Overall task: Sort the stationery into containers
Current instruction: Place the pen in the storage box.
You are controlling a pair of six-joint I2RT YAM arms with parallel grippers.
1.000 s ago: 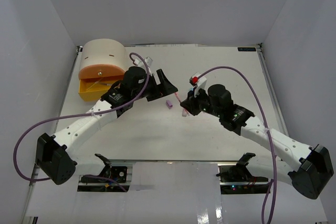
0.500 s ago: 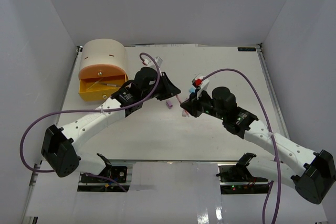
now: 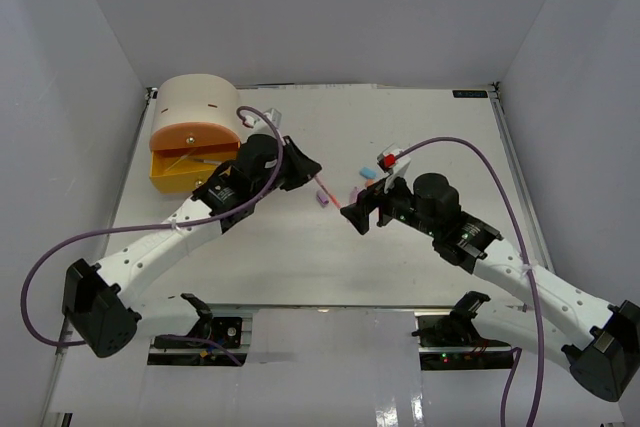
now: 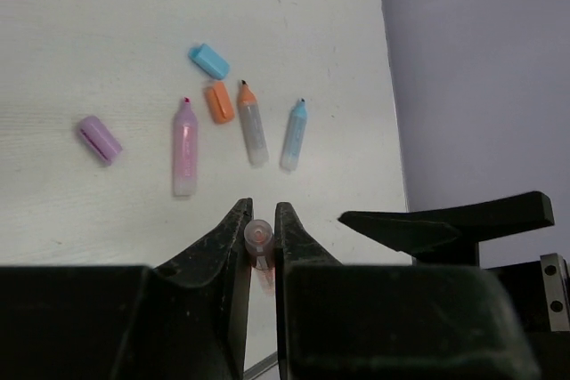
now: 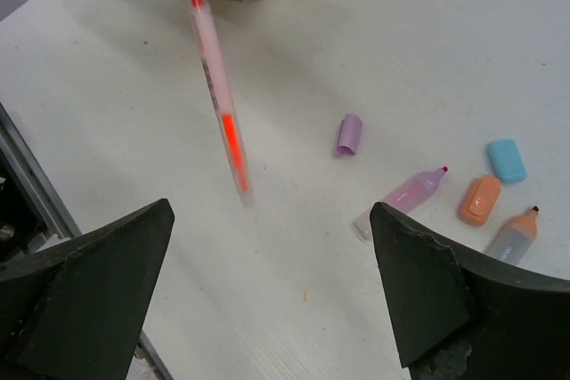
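A thin clear pen with a red core (image 3: 328,193) (image 5: 218,95) hangs over the table, and my left gripper (image 3: 308,171) (image 4: 259,220) is shut on its end (image 4: 258,238). My right gripper (image 3: 364,213) (image 5: 272,211) stands wide open just right of the pen's free tip, apart from it. On the table lie a purple cap (image 4: 99,139) (image 5: 349,134), a pink highlighter (image 4: 184,149) (image 5: 405,198), an orange cap (image 4: 218,102), a blue cap (image 4: 209,60), an orange-tipped highlighter (image 4: 251,122) and a blue highlighter (image 4: 293,135). The beige cabinet (image 3: 197,107) stands far left with its yellow drawer (image 3: 178,173) pulled open.
White walls close in the table on the left, back and right. The loose stationery lies in a cluster between the two grippers, toward the back. Purple cables loop off both arms. The right gripper's dark finger (image 4: 445,220) shows beside my left jaws.
The right gripper has opened and let go of the pen, but has barely moved. The left gripper closed on the pen and has drawn it leftward.
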